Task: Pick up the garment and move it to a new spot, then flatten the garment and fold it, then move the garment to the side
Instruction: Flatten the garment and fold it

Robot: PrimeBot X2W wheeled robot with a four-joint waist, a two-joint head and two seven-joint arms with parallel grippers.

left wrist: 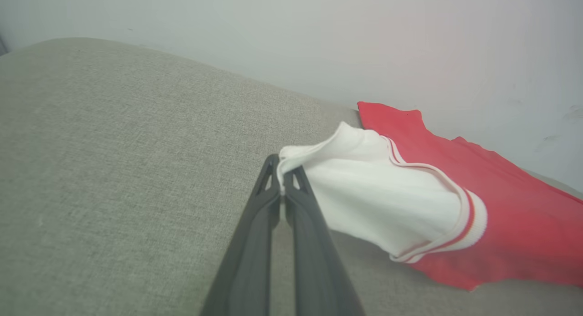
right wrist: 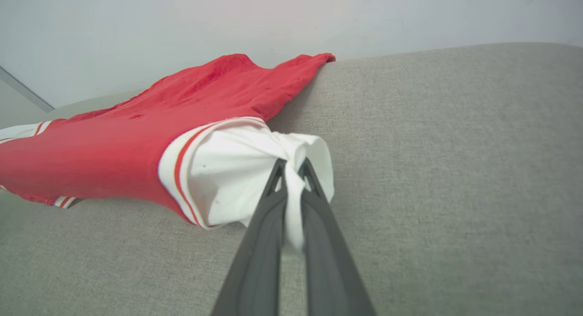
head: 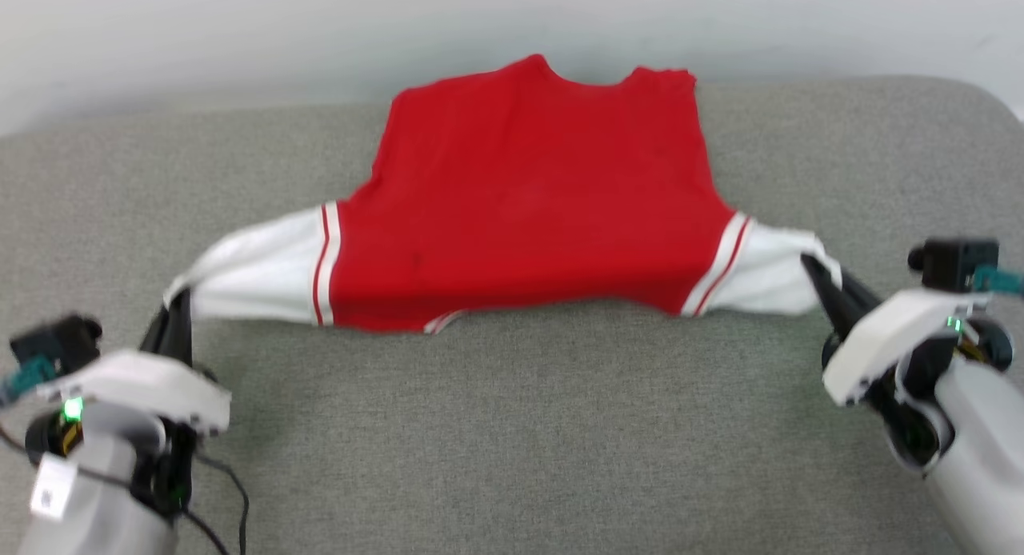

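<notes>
The garment (head: pixel 520 203) is a red shirt with white short sleeves and red-and-white striped trim, spread plain side up across the far middle of the grey cushion; no lettering shows. My left gripper (head: pixel 172 299) is shut on the tip of its left white sleeve (left wrist: pixel 378 197), pinched at the fingertips of that gripper (left wrist: pixel 283 168). On the other side my right gripper (head: pixel 810 261) is shut on the right white sleeve (right wrist: pixel 237 175), cloth caught between its closed fingers, with the gripper (right wrist: pixel 291 168) seen close up. Both sleeves are pulled outward and lifted a little off the cushion.
The grey fabric cushion (head: pixel 512 443) stretches wide in front of the shirt and to both sides. A pale wall (head: pixel 240 27) runs right behind the shirt's far edge. Loose black cables (head: pixel 228 491) hang by my left forearm.
</notes>
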